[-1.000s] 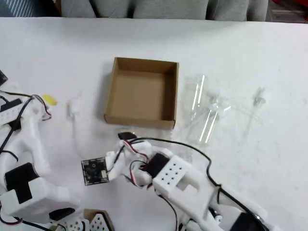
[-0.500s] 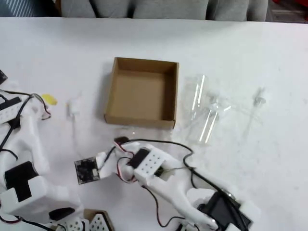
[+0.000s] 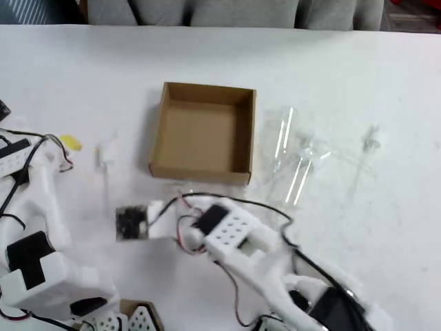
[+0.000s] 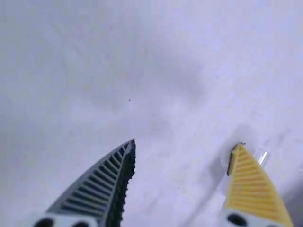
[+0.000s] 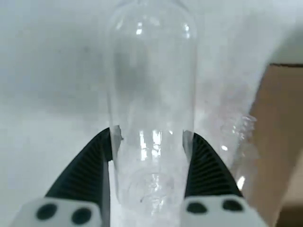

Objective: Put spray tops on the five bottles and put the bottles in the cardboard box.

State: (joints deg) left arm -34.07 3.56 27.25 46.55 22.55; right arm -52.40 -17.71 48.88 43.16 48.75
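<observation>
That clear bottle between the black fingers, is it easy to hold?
Probably light: the clear bottle looks empty. Its smooth, round wall may slip in the right gripper, and it would likely roll if dropped on its side.

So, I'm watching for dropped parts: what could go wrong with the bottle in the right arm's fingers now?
The right fingers pinch the clear bottle on its smooth round sides, so it could slip or twist out. The cardboard box stands close beside it; a swing that way might knock the box's wall.
</observation>
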